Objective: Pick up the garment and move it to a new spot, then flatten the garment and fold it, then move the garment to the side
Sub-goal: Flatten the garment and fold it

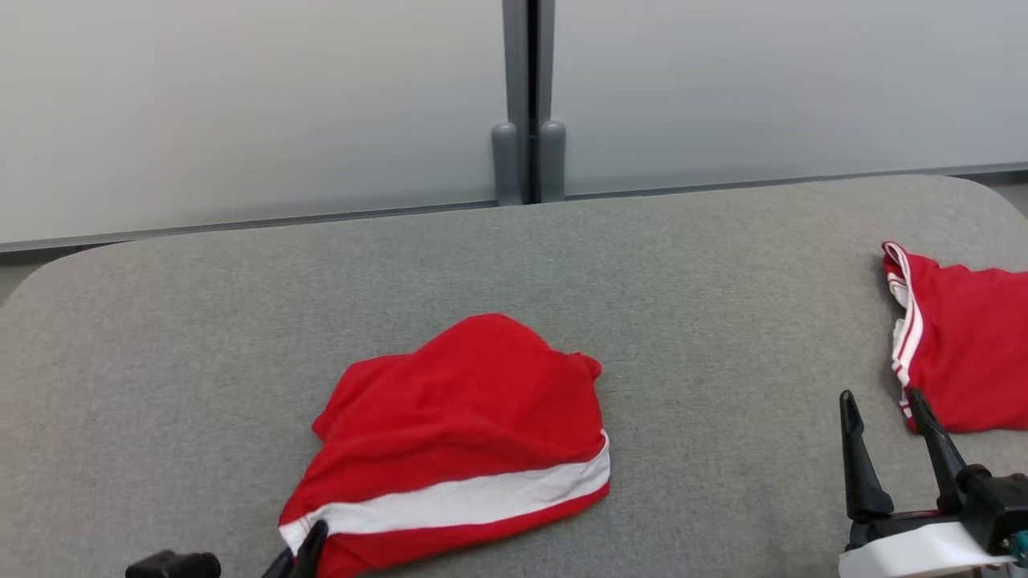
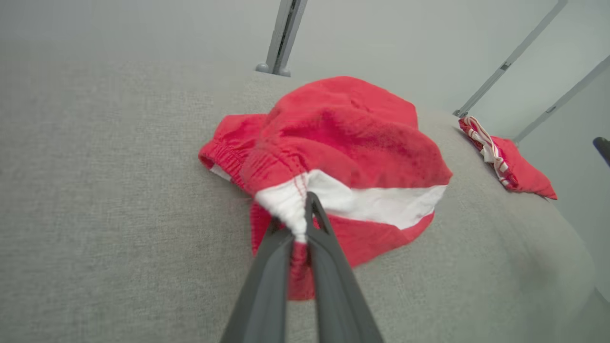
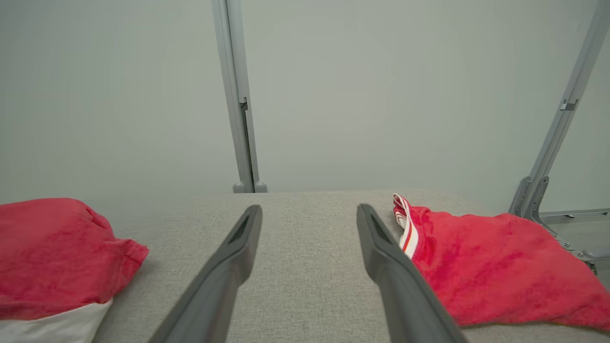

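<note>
Though the head view shows the red garment (image 1: 466, 417) lying crumpled on the grey cushion (image 1: 683, 265), my left gripper (image 1: 303, 546) is already at its near, white-banded corner. From the left wrist, my two fingers are pinched tight on that white band, and the gripped edge is already lifted. From the right wrist, my right gripper (image 3: 310, 214) hangs wide open and empty, with a second red garment (image 3: 476, 262) just beside it. I judge that moving, flattening, folding and setting aside are all left.
</note>
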### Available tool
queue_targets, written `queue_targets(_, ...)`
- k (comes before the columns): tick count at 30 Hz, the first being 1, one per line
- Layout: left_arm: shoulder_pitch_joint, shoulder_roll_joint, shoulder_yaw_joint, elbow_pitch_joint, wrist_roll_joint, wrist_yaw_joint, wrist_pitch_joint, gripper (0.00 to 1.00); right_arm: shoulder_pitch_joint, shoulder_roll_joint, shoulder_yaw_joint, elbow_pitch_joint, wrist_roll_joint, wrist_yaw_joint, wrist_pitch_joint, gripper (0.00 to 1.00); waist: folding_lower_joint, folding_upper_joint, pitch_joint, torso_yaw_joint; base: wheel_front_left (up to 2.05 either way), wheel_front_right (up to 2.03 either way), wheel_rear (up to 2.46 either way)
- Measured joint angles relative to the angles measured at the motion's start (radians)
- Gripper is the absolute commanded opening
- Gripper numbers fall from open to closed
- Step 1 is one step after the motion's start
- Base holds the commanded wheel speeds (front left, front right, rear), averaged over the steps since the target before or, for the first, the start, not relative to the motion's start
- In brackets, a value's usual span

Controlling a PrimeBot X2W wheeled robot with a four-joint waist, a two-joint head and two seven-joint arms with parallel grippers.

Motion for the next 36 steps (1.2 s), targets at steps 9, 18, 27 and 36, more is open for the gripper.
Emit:
queue_targets(9, 0.051, -0.031, -0.006, 0.156, -0.011, 0.033, -0.025, 0.00, 0.005, 0.000, 0.009, 0.004, -0.012, 0.000, 0.000, 1.00, 0.0000, 0.0000, -0.028, 0.085, 0.00, 0.00, 0.00)
queue_targets(18, 0.049, -0.057, 0.004, 0.311, -0.022, 0.014, -0.093, 0.09, 0.005, 0.000, 0.013, 0.008, -0.022, 0.000, 0.000, 1.00, 0.0000, 0.0000, -0.033, 0.092, 0.00, 0.00, 0.00)
queue_targets(27, 0.031, -0.022, 0.009, 0.389, -0.022, 0.009, -0.077, 1.00, 0.008, -0.001, 0.014, 0.010, -0.026, 0.000, 0.000, 1.00, 0.0000, 0.0000, -0.039, 0.052, 0.00, 0.00, 0.00)
queue_targets(36, 0.042, 0.100, 0.057, 0.128, 0.018, 0.128, 0.020, 1.00, 0.010, 0.000, 0.021, 0.010, -0.019, 0.000, 0.000, 1.00, 0.0000, 0.0000, -0.036, 0.003, 0.00, 0.00, 0.00)
